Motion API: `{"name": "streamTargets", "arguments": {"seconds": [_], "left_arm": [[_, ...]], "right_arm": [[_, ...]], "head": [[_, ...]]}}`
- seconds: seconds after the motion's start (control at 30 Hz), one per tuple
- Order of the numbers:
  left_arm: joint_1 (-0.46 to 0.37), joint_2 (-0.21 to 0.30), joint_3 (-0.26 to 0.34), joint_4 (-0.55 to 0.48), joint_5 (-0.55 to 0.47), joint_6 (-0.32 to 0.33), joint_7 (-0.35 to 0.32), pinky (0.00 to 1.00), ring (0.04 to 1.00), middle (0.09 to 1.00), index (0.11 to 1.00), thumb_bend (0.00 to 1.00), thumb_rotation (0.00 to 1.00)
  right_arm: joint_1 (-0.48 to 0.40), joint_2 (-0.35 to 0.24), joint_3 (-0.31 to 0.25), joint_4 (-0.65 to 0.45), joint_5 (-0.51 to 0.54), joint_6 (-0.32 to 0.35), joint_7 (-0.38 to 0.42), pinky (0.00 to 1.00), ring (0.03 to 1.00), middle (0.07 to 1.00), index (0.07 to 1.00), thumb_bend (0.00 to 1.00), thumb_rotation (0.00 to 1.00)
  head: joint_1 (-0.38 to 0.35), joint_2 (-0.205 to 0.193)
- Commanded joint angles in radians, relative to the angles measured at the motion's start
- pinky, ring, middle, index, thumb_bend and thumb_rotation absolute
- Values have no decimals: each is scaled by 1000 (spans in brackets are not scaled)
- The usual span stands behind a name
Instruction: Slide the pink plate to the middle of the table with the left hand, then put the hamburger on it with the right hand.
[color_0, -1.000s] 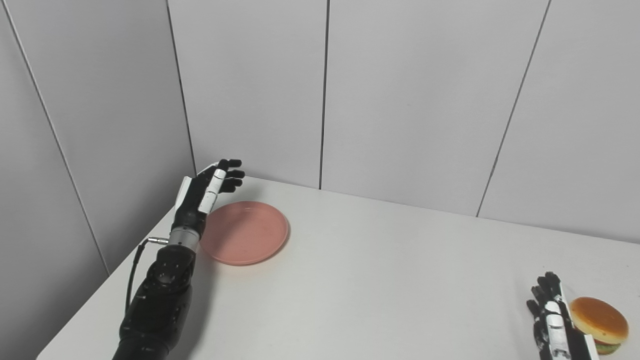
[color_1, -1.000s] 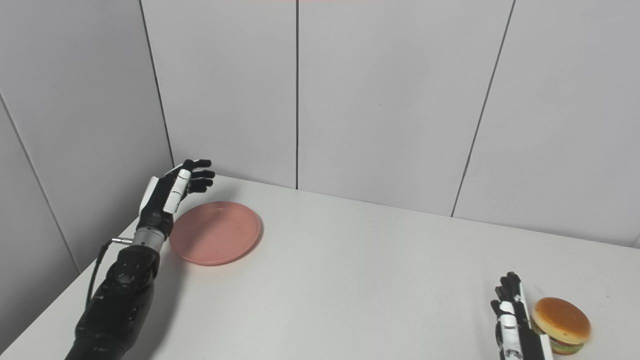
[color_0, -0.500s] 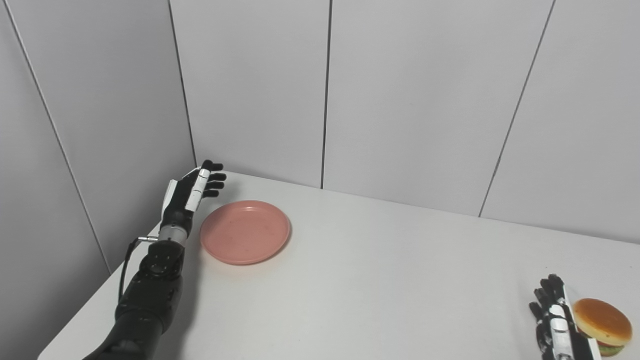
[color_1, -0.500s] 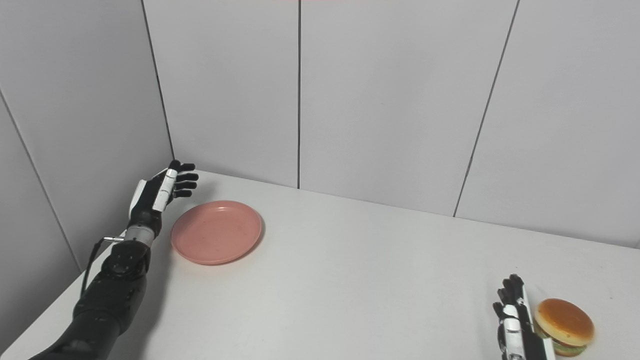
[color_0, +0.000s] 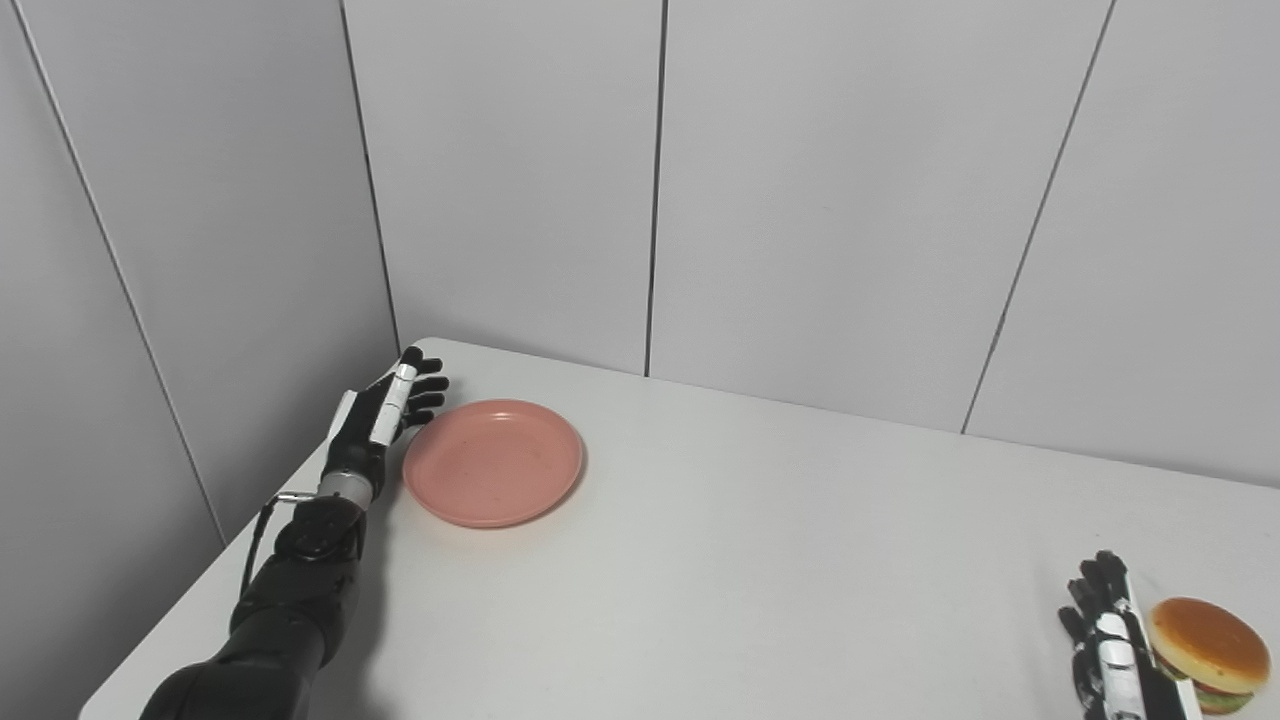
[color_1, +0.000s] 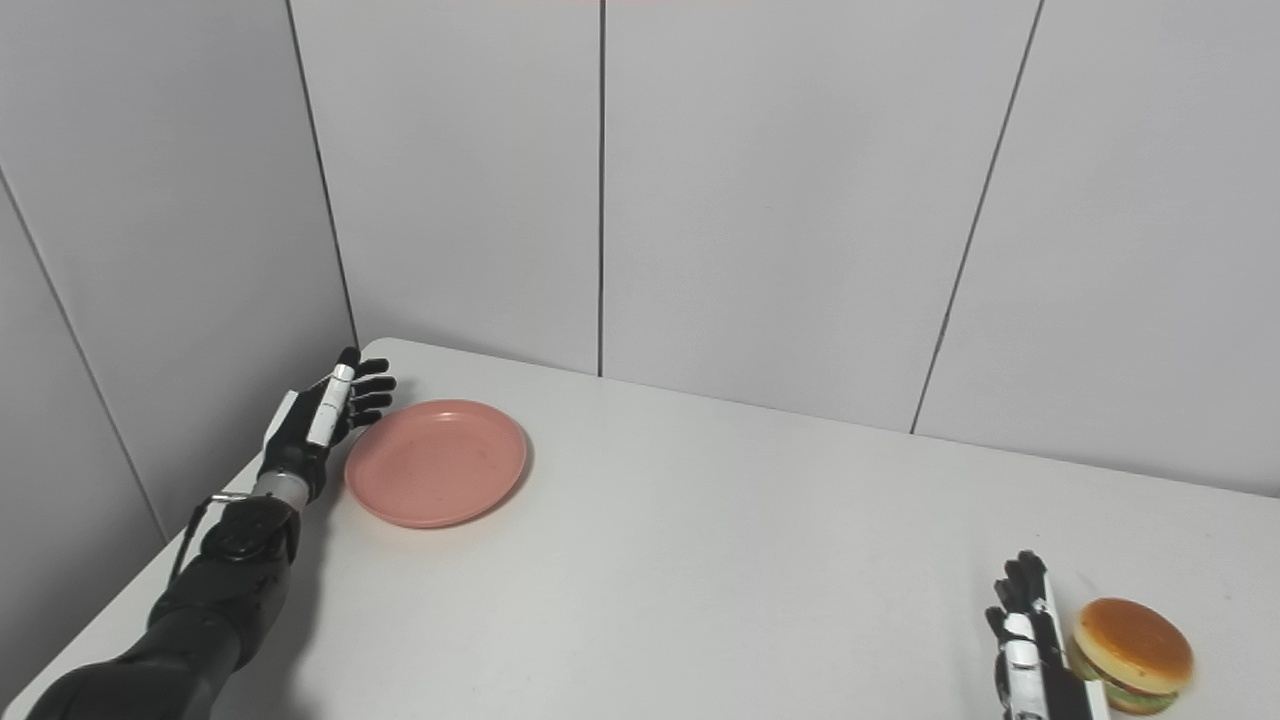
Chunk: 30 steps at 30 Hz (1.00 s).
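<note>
The pink plate (color_0: 493, 461) lies on the white table (color_0: 720, 560) near its far left corner. My left hand (color_0: 385, 415) is open, on edge, just left of the plate's rim, palm toward the plate; I cannot tell whether it touches the rim. The hamburger (color_0: 1207, 650) stands at the near right, with a tan bun and green and red filling. My right hand (color_0: 1105, 640) is open, fingers pointing away from me, just left of the hamburger and holding nothing. Its lower part is cut off by the picture's bottom edge.
Grey wall panels (color_0: 800, 200) stand behind the table and along its left side, close to my left hand. The table's left edge (color_0: 200, 590) runs just beside my left forearm.
My left hand has moved left off the plate's rim and come down toward the table beside the plate. The plate, the hamburger and my right hand have stayed where they were. The camera has shifted slightly.
</note>
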Motion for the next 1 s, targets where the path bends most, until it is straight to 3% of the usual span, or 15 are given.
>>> {"name": "streamTargets", "arguments": {"seconds": [0.0,0.23,0.43,0.97], "left_arm": [[-57,26,-7,-7,-4,-37,0,837,779,749,727,860,1000],[-27,-13,-8,-61,-36,16,-44,834,833,807,786,863,1000],[-6,-45,0,-108,-56,56,-40,784,808,788,766,894,1000],[34,-81,-37,-138,-72,59,-101,778,821,806,790,924,1000]], "right_arm": [[49,17,2,28,15,-5,-1,1000,1000,1000,1000,501,959],[50,17,1,17,13,6,-4,1000,1000,1000,1000,489,968],[49,14,1,19,12,-2,-1,1000,1000,1000,1000,498,960],[45,16,1,19,17,5,-1,1000,1000,1000,1000,530,939]], "head": [[-1,1],[7,8],[11,16],[-5,39]]}}
